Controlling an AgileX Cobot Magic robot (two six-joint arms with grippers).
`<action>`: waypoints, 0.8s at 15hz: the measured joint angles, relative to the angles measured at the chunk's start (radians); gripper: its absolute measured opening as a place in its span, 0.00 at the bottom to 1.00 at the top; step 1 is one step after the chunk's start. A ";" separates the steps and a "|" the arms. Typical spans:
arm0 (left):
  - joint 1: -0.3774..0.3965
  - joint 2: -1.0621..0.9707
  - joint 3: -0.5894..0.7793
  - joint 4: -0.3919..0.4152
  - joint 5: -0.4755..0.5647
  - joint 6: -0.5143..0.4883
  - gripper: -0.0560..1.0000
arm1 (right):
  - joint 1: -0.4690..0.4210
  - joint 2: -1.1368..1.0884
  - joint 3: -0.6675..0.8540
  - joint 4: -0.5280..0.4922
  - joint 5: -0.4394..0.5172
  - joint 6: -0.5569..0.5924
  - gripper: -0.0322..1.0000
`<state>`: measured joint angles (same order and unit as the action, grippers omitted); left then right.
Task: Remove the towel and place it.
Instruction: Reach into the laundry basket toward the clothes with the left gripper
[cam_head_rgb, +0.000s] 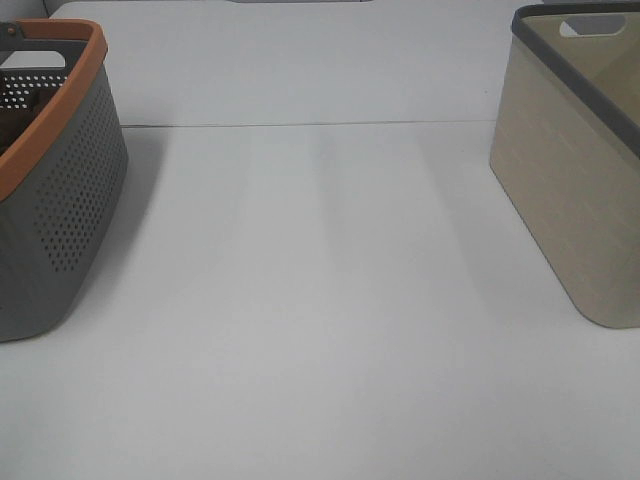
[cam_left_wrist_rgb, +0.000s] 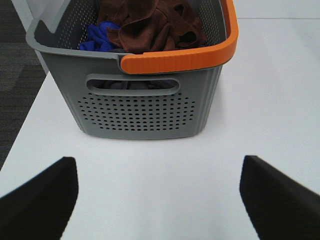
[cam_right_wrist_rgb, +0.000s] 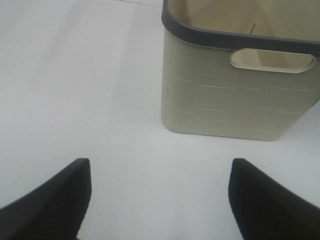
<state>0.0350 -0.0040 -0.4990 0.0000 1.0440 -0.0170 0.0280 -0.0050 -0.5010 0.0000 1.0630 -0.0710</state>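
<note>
The dark brown towel (cam_left_wrist_rgb: 157, 25) lies crumpled in a grey perforated basket (cam_left_wrist_rgb: 145, 107) with an orange rim, on top of a blue cloth (cam_left_wrist_rgb: 97, 36). The basket also shows at the left edge of the exterior high view (cam_head_rgb: 70, 210); the towel is partly visible there. My left gripper (cam_left_wrist_rgb: 159, 200) is open and empty above the table, short of the basket's handle side. My right gripper (cam_right_wrist_rgb: 159, 200) is open and empty, in front of a beige basket (cam_right_wrist_rgb: 240, 100). Neither gripper shows in the exterior high view.
The beige basket with a dark grey rim (cam_head_rgb: 575, 170) stands at the right of the white table (cam_head_rgb: 320, 300). A seam (cam_head_rgb: 300, 125) crosses the table at the back. Dark floor (cam_left_wrist_rgb: 15, 75) lies beyond the table edge beside the grey basket.
</note>
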 joint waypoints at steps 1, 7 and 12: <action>0.000 0.000 0.000 0.000 0.000 0.000 0.84 | 0.000 0.000 0.000 0.000 0.000 0.000 0.74; 0.000 0.000 0.000 0.000 0.000 0.000 0.84 | 0.000 0.000 0.000 0.000 0.000 0.000 0.74; 0.000 0.000 0.000 0.000 0.000 0.000 0.84 | 0.000 0.000 0.000 0.000 0.000 0.000 0.74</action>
<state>0.0350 -0.0040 -0.4990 0.0000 1.0440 -0.0170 0.0280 -0.0050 -0.5010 0.0000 1.0630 -0.0710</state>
